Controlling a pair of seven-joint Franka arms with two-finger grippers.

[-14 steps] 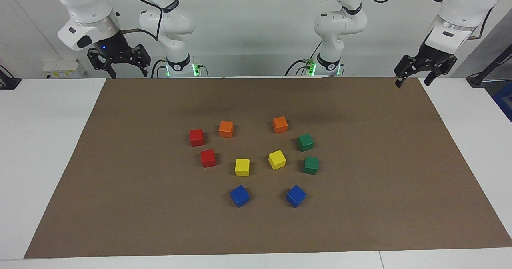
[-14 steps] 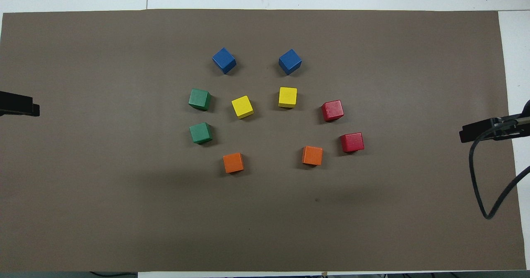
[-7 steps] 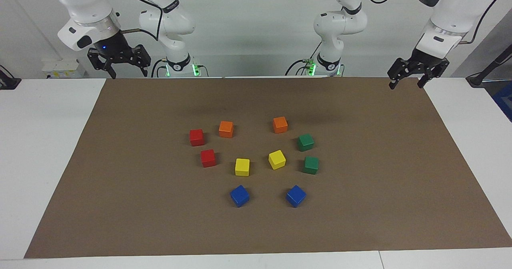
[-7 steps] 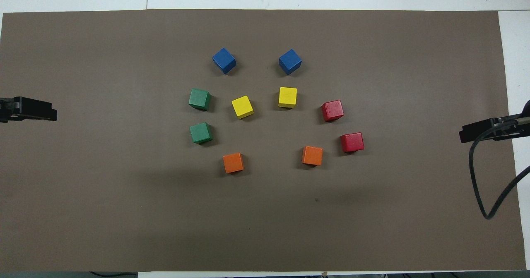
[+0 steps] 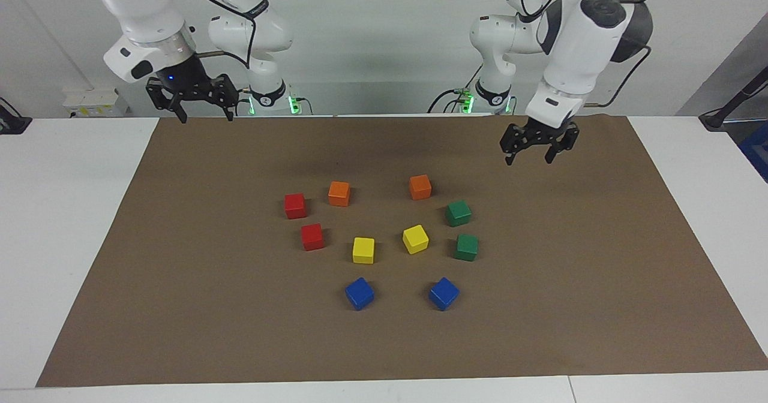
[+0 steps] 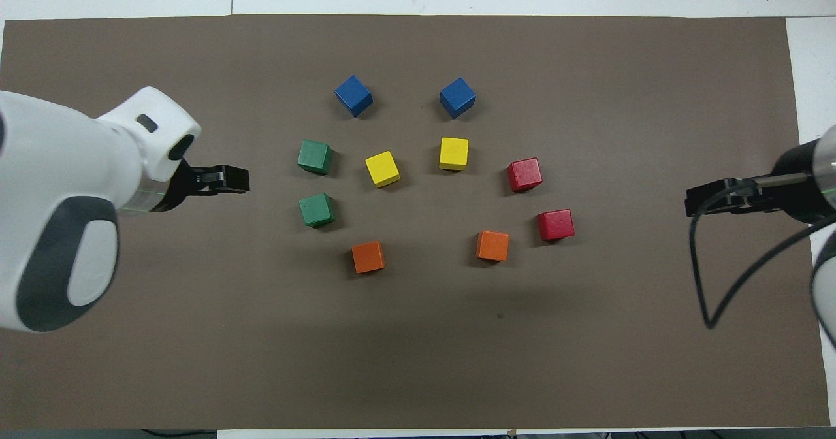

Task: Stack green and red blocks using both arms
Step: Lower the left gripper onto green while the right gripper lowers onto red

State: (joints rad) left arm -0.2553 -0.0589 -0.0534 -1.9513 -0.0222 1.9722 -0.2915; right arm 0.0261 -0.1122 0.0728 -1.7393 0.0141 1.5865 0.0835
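Two dark green blocks (image 5: 458,213) (image 5: 466,247) sit apart on the brown mat (image 5: 600,283), toward the left arm's end. Two red blocks (image 5: 294,205) (image 5: 312,236) sit apart toward the right arm's end. In the overhead view the green blocks (image 6: 317,209) (image 6: 315,157) and red blocks (image 6: 556,224) (image 6: 524,174) show too. My left gripper (image 5: 528,160) (image 6: 225,179) is open and empty, up in the air over the mat beside the green blocks. My right gripper (image 5: 204,117) (image 6: 708,202) is open and empty, over the middle of the mat's edge at the right arm's end.
Two orange cubes (image 5: 339,193) (image 5: 420,187) lie nearest the robots. Two yellow cubes (image 5: 363,250) (image 5: 415,238) lie in the middle of the group. Two blue cubes (image 5: 359,293) (image 5: 444,293) lie farthest. White table (image 5: 72,211) surrounds the mat.
My left arm has swung in from the middle of the mat's side edge and come lower, toward the green blocks. My right gripper has shifted slightly inward. No block has moved.
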